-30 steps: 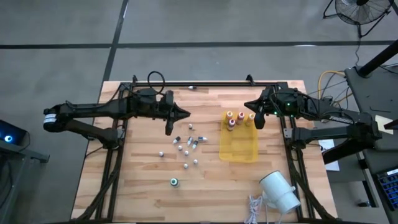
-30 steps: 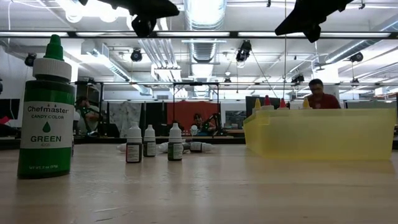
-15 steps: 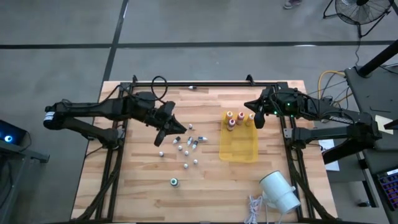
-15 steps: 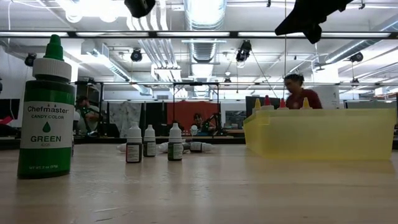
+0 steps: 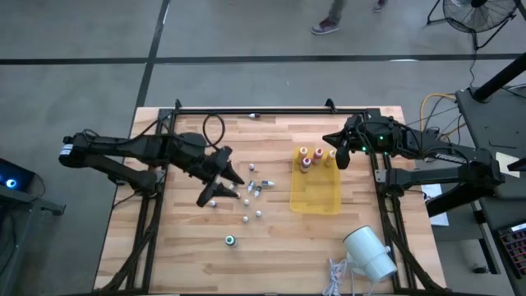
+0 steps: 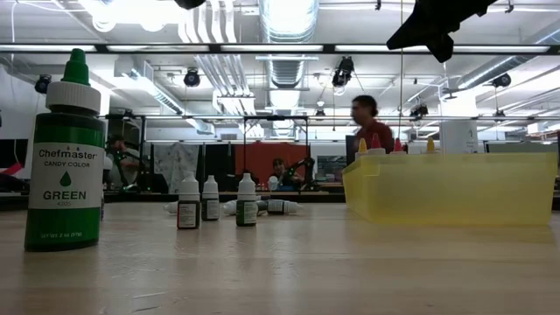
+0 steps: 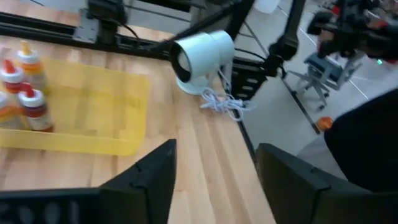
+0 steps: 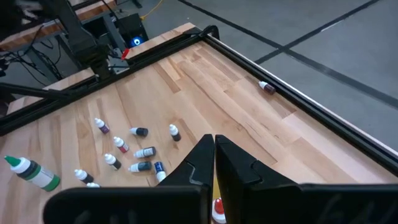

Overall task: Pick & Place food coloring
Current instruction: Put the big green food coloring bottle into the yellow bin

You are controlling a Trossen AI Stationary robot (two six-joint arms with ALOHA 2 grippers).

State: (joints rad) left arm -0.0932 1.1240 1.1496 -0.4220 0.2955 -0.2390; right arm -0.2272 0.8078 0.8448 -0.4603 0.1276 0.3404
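Observation:
Several small food coloring vials (image 5: 247, 195) are scattered on the wooden table's middle; some stand upright (image 6: 210, 201), others lie on their sides (image 8: 142, 151). A green-capped bottle (image 5: 231, 240) stands on its base nearer the front edge. Several bottles with coloured tops (image 5: 308, 156) stand at the far end of a yellow tray (image 5: 316, 193). My left gripper (image 5: 219, 188) hangs open above the left side of the vial cluster, nothing between its fingers (image 7: 155, 180). My right gripper (image 5: 341, 159) is shut, high above the tray's far right corner.
A big white cylinder (image 5: 367, 252) lies at the near right corner with a coiled white cord (image 5: 336, 276) beside it. One lone vial (image 8: 266, 88) lies by the far rail. Bare wood stretches left of the vials and along the near edge. A person walks in the room behind.
My left gripper has swung from beyond the vials toward the table's near edge, to above their left side. It has turned from pointing right to pointing more toward the near edge. Its fingers, shut before, have opened wide. No bottle or vial has moved.

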